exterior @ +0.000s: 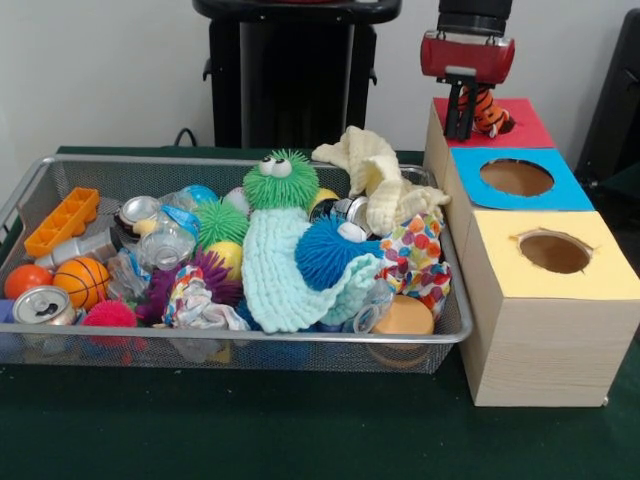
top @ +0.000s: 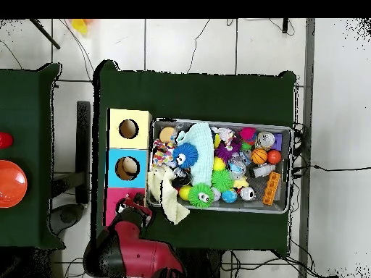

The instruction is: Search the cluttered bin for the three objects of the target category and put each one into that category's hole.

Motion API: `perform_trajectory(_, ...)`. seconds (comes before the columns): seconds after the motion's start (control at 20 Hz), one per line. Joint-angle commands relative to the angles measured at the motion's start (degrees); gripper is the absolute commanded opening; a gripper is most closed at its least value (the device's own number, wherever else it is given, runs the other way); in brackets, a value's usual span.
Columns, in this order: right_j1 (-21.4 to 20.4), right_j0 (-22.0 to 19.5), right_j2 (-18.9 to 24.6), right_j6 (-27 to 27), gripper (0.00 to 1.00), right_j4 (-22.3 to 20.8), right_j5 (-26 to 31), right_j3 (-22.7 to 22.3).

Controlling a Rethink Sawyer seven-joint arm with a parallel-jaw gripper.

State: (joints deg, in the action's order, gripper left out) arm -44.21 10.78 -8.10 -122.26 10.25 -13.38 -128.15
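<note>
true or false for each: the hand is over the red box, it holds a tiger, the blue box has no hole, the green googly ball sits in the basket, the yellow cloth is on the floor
1. The hand is over the red box. True.
2. It holds the striped tiger. True.
3. The blue box has no hole. False: it has a round hole on top.
4. The green googly ball sits in the wire basket. True.
5. The yellow cloth is on the floor. False: it drapes over the basket's rim.

You see the gripper (exterior: 462, 118) over the red-topped box (exterior: 520, 125), shut on the striped tiger (exterior: 487, 112). Beside the blue box (exterior: 560, 190) and yellow box (exterior: 590, 275), the wire basket (exterior: 250, 345) sits full on the green tabletop (exterior: 300, 430).
</note>
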Motion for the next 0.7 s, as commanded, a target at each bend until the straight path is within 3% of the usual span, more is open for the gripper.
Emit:
perform_trajectory(0.05, 1.47, -1.53, 2.59, -10.6, 0.0, 0.73, 0.49, -0.23)
perform_trajectory(0.45, -2.11, 0.17, 1.84, -9.93, 0.0, 3.19, 6.94, 0.31)
perform_trajectory(0.5, -1.96, 0.61, 1.88, -10.67, 1.0, 3.31, 5.96, -0.06)
perform_trajectory(0.7, -1.85, 1.44, 1.3, -10.62, 1.0, 4.28, 7.53, 0.52)
